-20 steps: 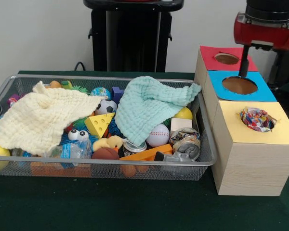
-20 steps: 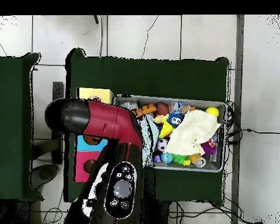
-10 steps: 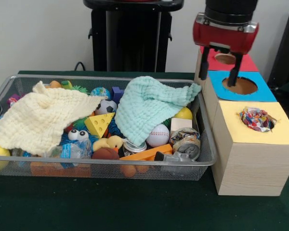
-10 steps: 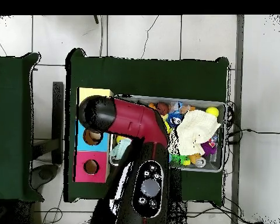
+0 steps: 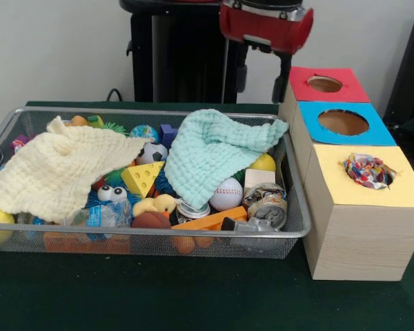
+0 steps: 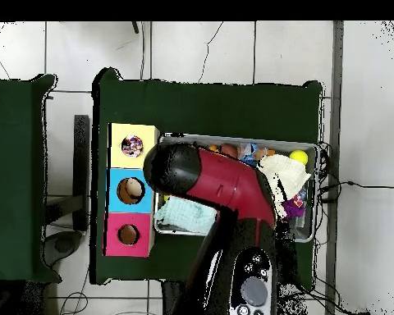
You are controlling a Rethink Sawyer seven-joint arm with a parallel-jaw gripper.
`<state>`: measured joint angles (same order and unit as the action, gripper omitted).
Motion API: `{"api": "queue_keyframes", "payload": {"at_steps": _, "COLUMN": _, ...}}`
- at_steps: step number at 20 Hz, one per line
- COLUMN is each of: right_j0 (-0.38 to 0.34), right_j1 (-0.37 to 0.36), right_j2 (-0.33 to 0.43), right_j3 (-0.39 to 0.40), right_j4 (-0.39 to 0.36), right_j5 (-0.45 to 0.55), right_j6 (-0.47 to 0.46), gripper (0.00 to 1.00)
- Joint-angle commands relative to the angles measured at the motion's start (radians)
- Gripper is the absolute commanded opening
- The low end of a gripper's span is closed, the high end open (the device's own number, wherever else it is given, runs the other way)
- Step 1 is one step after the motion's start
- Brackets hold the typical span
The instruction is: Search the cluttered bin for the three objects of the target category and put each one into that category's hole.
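Observation:
The wire-mesh bin (image 5: 159, 236) is full of toys. The mint-green waffle cloth (image 5: 214, 155) lies draped over its right half and the cream waffle cloth (image 5: 55, 169) over its left half. The white dotted cloth (image 5: 368, 170) sits bunched in the ragged hole of the yellow-topped wooden box (image 5: 362, 227). My gripper (image 5: 262, 81) hangs open and empty above the bin's right end, about midway front to back and left of the boxes. In the overhead view the arm (image 6: 225, 184) covers the bin's middle; the mint cloth (image 6: 186, 215), cream cloth (image 6: 284, 174) and dotted cloth (image 6: 132, 147) show around it.
A blue-topped box (image 5: 372, 132) and a red-topped box (image 5: 350, 88) stand behind the yellow one. The bin also holds a soccer ball (image 5: 152, 153), a baseball (image 5: 227, 194), a cheese wedge (image 5: 142, 178), a fuzzy blue toy with eyes (image 5: 110, 194) and cans (image 5: 269, 207).
My gripper has moved left, from above the blue and red boxes to above the bin's right end, about midway front to back. Both waffle cloths and the dotted cloth have stayed put.

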<state>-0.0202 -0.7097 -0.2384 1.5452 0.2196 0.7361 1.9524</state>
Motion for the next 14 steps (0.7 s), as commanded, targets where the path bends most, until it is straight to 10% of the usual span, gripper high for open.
{"api": "queue_keyframes", "payload": {"at_steps": 1, "right_j0": -0.01, "right_j1": -0.092, "right_j2": 0.038, "right_j3": 0.192, "right_j4": -0.07, "right_j5": 0.094, "right_j6": 0.003, "gripper": 1.0}}
{"api": "queue_keyframes", "payload": {"at_steps": 14, "right_j0": -0.073, "right_j1": -0.146, "right_j2": 0.059, "right_j3": 0.389, "right_j4": -0.148, "right_j5": -0.053, "right_j6": -0.026, "gripper": 1.0}}
